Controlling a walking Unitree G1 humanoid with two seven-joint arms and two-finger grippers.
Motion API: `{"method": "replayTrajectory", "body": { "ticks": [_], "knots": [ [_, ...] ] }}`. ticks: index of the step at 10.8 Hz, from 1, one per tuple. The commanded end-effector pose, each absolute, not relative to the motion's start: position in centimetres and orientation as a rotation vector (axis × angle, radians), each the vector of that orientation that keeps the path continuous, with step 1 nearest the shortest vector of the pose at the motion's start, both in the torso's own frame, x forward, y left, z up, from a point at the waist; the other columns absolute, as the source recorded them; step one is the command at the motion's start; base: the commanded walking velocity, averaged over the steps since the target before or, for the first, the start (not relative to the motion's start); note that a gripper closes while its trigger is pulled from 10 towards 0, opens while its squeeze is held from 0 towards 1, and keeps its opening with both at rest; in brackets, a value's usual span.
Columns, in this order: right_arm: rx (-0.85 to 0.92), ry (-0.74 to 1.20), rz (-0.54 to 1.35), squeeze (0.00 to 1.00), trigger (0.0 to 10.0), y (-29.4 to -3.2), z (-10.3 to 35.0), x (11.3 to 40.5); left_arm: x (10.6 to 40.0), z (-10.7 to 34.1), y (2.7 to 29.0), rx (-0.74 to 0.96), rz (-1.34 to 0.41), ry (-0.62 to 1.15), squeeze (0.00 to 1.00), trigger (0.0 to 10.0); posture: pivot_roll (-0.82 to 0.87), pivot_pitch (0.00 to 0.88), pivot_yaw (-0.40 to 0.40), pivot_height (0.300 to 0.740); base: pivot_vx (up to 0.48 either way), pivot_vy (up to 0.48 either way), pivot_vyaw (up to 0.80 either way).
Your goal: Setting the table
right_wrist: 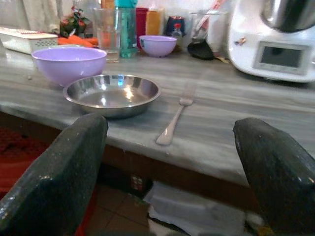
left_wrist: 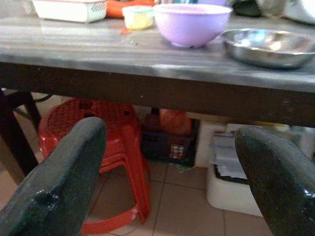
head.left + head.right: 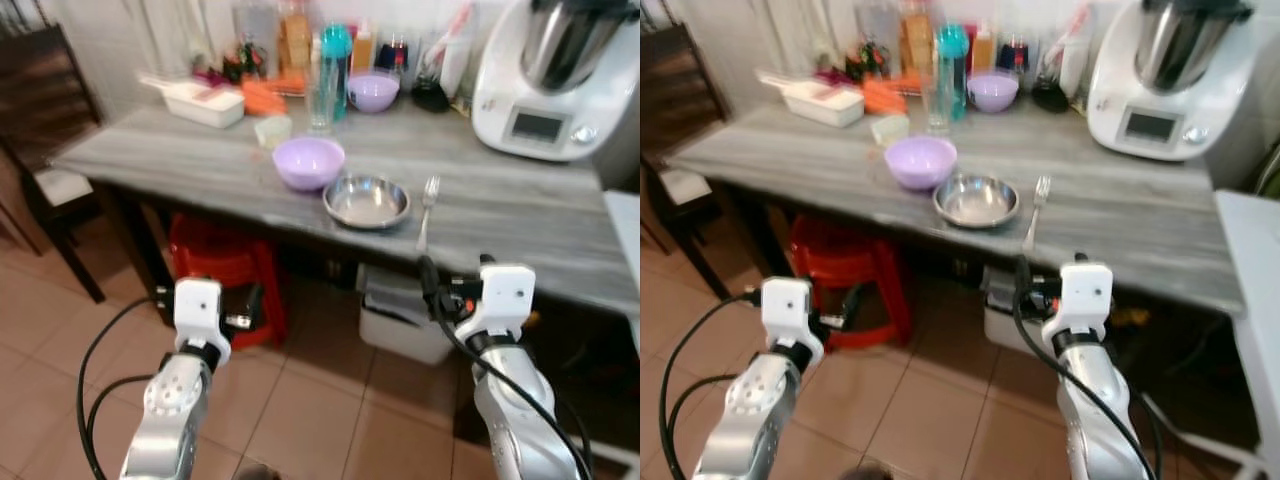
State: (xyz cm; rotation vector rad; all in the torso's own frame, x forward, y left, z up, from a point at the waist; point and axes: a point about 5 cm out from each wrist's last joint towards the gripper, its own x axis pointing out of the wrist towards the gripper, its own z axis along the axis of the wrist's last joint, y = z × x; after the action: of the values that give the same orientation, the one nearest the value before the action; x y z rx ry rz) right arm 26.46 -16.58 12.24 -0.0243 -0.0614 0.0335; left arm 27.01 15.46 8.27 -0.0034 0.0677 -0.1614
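On the grey table (image 3: 520, 215) a steel dish (image 3: 367, 201) lies near the front edge. A purple bowl (image 3: 309, 162) sits just left of it and a fork (image 3: 427, 210) lies just right of it. My left gripper (image 2: 171, 130) is open and empty, held at about table height in front of the purple bowl. My right gripper (image 1: 170, 123) is open and empty too, well above table height, short of the edge and facing the fork (image 1: 174, 120) and the dish (image 1: 112, 93).
At the back stand a second purple bowl (image 3: 373, 92), a glass (image 3: 320, 105), a teal bottle (image 3: 335, 55), a white tray (image 3: 205, 102) and a white kitchen machine (image 3: 555, 80). Under the table are a red stool (image 3: 225, 265) and a white bin (image 3: 400, 320). A dark chair (image 3: 45, 120) is at left.
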Motion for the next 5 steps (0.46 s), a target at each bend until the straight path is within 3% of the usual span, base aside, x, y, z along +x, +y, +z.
{"method": "replayTrajectory", "body": {
  "ticks": [1,5],
  "knots": [
    [-0.017,-0.06,0.033,0.0,10.0,-16.55,12.25,26.58,27.26,8.76,15.58,0.011,-0.167,0.052,0.0,10.0,0.07,0.0,-0.022,0.74,-0.375,0.0,0.0],
    [-0.019,-0.056,0.028,0.0,10.0,-16.81,12.11,26.69,27.25,8.75,15.33,0.021,-0.191,0.044,0.0,10.0,0.07,0.0,-0.021,0.74,-0.328,0.0,0.0]
  ]
}}
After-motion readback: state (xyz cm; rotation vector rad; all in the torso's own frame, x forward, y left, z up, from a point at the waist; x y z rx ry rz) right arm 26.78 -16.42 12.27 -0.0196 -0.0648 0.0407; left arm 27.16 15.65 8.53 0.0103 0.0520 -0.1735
